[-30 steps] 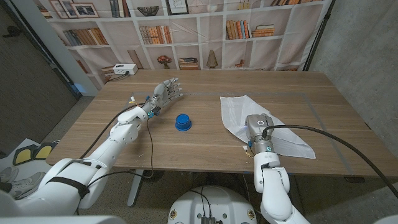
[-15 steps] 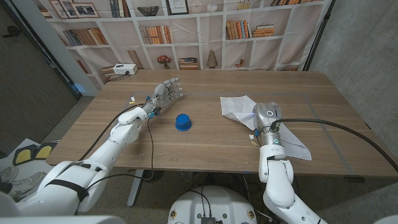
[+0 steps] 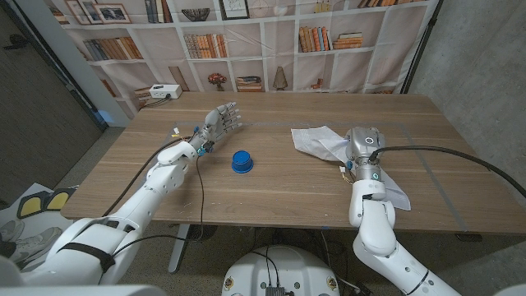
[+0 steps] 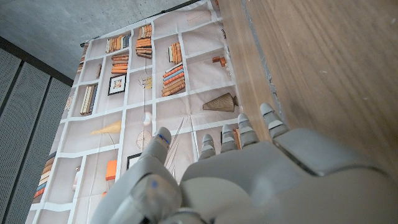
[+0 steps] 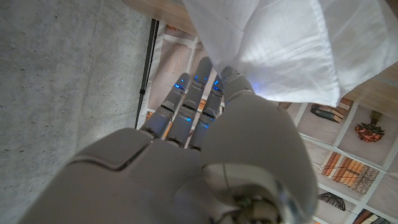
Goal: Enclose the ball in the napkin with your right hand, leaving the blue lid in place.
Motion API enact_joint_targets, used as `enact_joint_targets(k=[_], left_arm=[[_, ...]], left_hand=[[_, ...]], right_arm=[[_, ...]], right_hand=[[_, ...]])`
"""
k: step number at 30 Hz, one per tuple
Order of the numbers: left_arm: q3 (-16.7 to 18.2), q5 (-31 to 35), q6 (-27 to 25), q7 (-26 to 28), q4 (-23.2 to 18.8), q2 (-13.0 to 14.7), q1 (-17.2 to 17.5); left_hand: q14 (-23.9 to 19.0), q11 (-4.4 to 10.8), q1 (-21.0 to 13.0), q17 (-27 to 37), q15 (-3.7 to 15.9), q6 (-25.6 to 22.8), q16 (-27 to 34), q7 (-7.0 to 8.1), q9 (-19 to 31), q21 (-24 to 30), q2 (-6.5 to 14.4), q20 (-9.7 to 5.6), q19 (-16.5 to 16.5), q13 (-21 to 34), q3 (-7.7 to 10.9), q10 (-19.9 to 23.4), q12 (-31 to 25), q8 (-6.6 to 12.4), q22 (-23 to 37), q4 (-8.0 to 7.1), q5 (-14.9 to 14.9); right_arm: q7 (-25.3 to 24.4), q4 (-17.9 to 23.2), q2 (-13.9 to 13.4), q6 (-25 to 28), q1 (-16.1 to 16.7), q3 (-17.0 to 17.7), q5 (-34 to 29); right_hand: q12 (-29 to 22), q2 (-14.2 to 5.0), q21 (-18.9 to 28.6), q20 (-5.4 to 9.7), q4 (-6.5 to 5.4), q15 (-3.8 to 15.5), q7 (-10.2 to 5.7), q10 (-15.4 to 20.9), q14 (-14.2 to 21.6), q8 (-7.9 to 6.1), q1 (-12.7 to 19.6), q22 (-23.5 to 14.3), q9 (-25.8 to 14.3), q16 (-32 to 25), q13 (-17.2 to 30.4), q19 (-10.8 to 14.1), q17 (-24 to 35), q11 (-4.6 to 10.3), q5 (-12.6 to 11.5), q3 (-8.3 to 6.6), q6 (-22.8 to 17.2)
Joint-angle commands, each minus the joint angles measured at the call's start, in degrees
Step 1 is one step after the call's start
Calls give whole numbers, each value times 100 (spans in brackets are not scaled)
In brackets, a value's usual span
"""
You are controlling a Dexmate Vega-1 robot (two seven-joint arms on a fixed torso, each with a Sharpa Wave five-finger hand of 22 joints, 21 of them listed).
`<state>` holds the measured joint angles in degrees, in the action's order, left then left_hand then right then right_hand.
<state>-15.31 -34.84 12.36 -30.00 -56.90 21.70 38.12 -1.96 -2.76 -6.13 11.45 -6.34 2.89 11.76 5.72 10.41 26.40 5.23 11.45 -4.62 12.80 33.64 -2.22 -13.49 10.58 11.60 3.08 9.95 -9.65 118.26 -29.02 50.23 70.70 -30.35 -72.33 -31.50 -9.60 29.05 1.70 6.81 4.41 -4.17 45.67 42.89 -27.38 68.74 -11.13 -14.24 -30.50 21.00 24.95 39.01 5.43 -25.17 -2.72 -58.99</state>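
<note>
Head view: long wooden table [image 3: 271,177] with plank grain, bookshelf-print backdrop [image 3: 246,41] behind it.

White cloth napkin [image 3: 322,143] on right half of table, rumpled, far part bunched and lifted near right hand [image 3: 362,148], near corner trailing flat toward table's front edge. Right hand over napkin's middle, back of hand toward camera, cable running off to the right. Ball hidden; cannot tell whether under napkin or hand.

Small round blue lid [image 3: 241,160] on bare wood near table centre, well apart from napkin, untouched. Between the two hands, closer to left one.

Left hand [image 3: 220,122] on far left part of table, fingers [image 3: 231,115] extended, slightly apart, holding nothing. Well clear of lid.

Right wrist view: palm side of right hand [image 5: 205,155] large in foreground, fingers [image 5: 186,102] straight and close together, side by side, blue lights on them. Fold of white napkin [image 5: 280,50] draped across thumb side of hand, touching it; grip on cloth not certain from this angle.

Left wrist view: left hand [image 4: 249,174] with fingertips [image 4: 239,134] reaching beside table edge, fingers loosely apart, nothing in them.
</note>
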Motion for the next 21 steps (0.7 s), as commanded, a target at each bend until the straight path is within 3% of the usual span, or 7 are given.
enact_joint_targets(k=[1, 13, 21], left_arm=[[-3, 30, -84, 277, -370, 27, 189], [25, 49, -198, 620, -870, 101, 477], [37, 59, -300, 807, -1163, 162, 641]], left_hand=[[-29, -53, 25, 19, -4, 0, 19, 33, -5, 4, 6, 31, 31, 11, 52, -12, 1, 24, 28, -10, -3], [-31, -45, 18, 16, -10, -1, 17, 29, -5, 0, 7, 34, 35, 11, 61, -17, 3, 25, 28, -1, -1], [-29, -49, 13, 15, -9, -6, 15, 35, -5, -2, 8, 35, 38, 11, 66, -13, 2, 27, 28, 4, 0]], right_arm=[[-293, -148, -274, 229, -434, 108, 1017], [-142, -773, -548, 411, -1235, -98, 2091], [-543, -983, -406, 324, -1504, 169, 3223]], right_hand=[[4, 13, 47, -48, -16, 834, 80, 47, 53, -15, -20, -12, 11, 36, 19, 28, -5, 3, 33, -41, -122], [24, 26, 49, -72, -24, 827, 94, 35, 75, 12, -27, -12, 59, 54, 12, 17, 8, -5, 53, -63, -100], [48, 13, 50, -82, -43, 818, 132, 10, 70, 41, -41, -15, 91, 46, 2, -2, 44, -31, 75, -80, -69]])
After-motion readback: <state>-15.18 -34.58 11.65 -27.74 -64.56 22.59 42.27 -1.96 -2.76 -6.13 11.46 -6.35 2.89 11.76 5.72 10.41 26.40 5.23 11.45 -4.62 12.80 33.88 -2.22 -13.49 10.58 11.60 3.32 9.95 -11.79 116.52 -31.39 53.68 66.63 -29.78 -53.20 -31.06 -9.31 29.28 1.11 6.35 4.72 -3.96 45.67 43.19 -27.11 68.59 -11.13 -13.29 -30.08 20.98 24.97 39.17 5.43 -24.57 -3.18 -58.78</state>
